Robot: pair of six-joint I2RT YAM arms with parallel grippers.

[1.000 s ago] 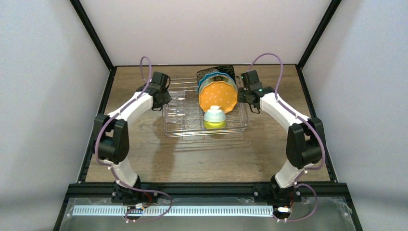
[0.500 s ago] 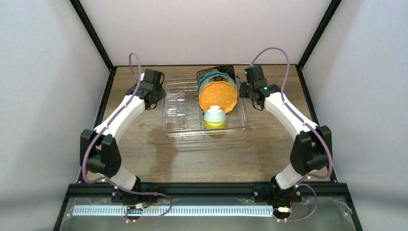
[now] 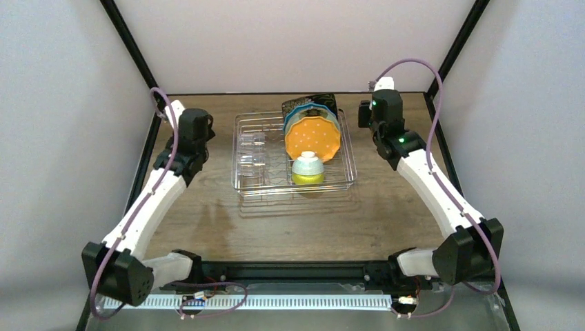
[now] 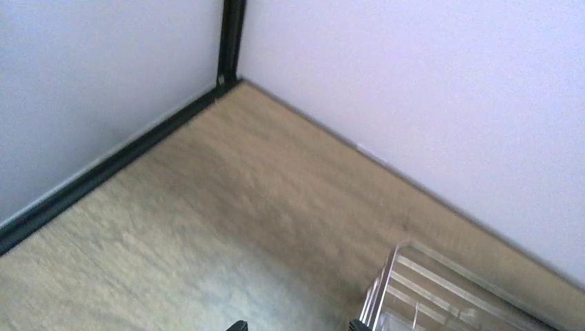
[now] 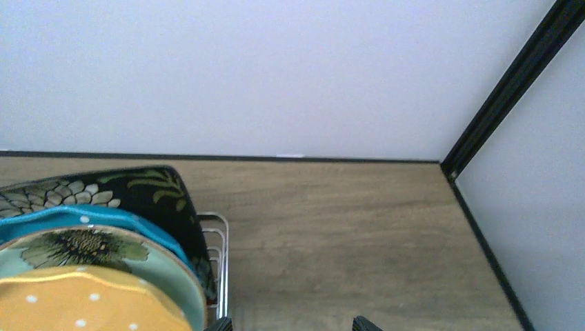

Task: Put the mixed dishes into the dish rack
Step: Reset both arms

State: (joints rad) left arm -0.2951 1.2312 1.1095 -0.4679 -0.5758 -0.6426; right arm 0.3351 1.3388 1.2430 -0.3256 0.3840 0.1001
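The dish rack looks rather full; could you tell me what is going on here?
Dishes are sitting in the dish rack. Four plates stand on edge in its right half, from back to front the black floral plate, teal plate, mint flower plate and orange dotted plate, with the small bowl just in front. A clear glass seems to lie in the left half. The left gripper and right gripper are both open and empty, one off each side of the rack.

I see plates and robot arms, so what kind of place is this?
Probably a robot test booth: plain walls in a black frame, with a left arm and right arm flanking the dish rack.
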